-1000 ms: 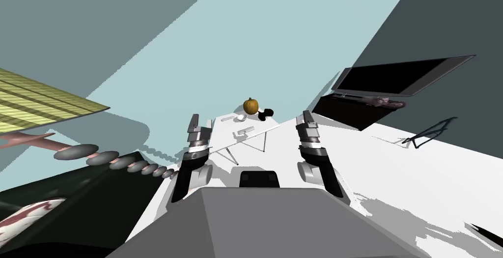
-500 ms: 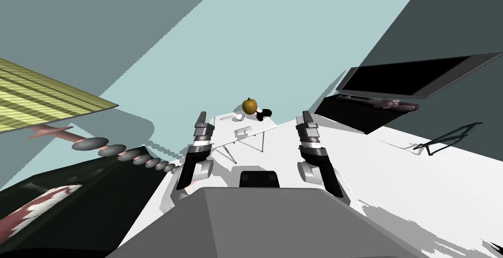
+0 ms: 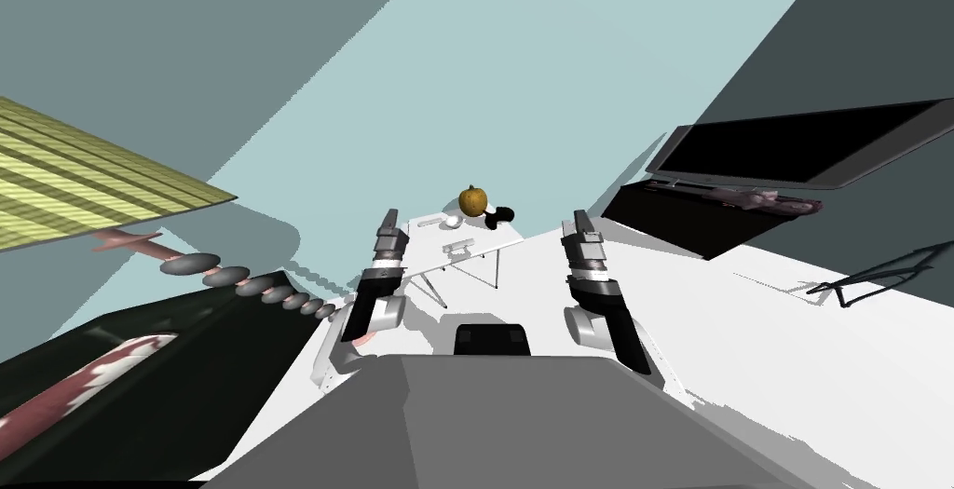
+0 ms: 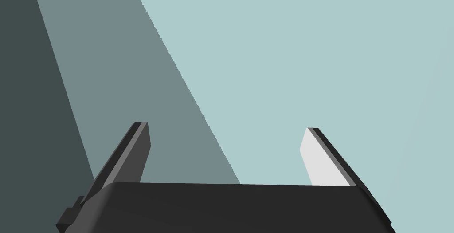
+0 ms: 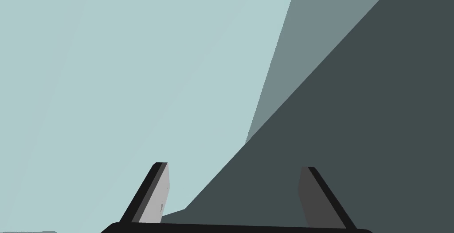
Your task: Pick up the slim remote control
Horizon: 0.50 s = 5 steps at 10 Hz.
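Approach step: left gripper point(image 3: 388, 224) and right gripper point(image 3: 581, 223) both raised, fingers spread wide, holding nothing. Slim remote control point(image 3: 430, 224), a thin pale bar as far as I can tell, lies on small white table point(image 3: 424, 252) ahead of and between the grippers, nearer the left one, well apart from both. Orange pumpkin point(image 3: 474, 199) sits beyond it. Next, by my read: close in on the table, lower one gripper, fingers straddling the remote's narrow sides. No brands or writing legible.
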Tool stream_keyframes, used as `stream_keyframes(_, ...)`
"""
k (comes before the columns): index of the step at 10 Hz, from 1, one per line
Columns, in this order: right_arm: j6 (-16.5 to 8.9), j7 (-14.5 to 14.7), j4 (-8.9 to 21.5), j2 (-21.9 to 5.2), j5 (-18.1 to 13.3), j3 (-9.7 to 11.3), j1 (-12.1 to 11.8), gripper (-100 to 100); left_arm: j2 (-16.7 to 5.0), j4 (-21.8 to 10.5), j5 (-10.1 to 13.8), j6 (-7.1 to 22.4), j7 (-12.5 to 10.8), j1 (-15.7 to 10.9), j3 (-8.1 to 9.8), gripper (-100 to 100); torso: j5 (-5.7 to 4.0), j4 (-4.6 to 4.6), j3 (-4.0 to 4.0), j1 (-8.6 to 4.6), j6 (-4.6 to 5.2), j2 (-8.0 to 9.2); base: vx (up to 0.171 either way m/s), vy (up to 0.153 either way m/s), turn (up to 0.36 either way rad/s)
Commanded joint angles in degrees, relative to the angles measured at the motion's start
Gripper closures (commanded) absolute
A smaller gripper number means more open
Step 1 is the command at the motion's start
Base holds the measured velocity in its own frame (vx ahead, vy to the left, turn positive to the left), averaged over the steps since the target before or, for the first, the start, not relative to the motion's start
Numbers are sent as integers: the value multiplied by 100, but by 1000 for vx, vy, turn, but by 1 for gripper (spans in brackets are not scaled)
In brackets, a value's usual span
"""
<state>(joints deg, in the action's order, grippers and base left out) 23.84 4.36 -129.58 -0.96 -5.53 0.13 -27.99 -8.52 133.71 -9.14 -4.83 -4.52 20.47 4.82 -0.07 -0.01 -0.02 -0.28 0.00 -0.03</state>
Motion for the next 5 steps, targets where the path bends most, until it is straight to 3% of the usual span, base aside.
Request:
stream_keyframes(1, 0, 0, 0, 0, 0, 0, 0, 0, -18, -142, -85, 286, 79, -232, 12, -100, 0, 0, 0, 0, 0, 0, 6, -111, 91)
stream_keyframes(4, 0, 0, 0, 0, 0, 0, 0, 0, -34, -263, -149, 699, 138, -446, 33, -100, -3, -1, -3, -14, 0, -5, 0, -103, 65)
stream_keyframes(5, 0, 0, 0, 0, 0, 0, 0, 0, -44, -401, -207, 913, 194, -670, 54, -100, -2, 0, -1, -8, 0, -1, -12, -98, 102)
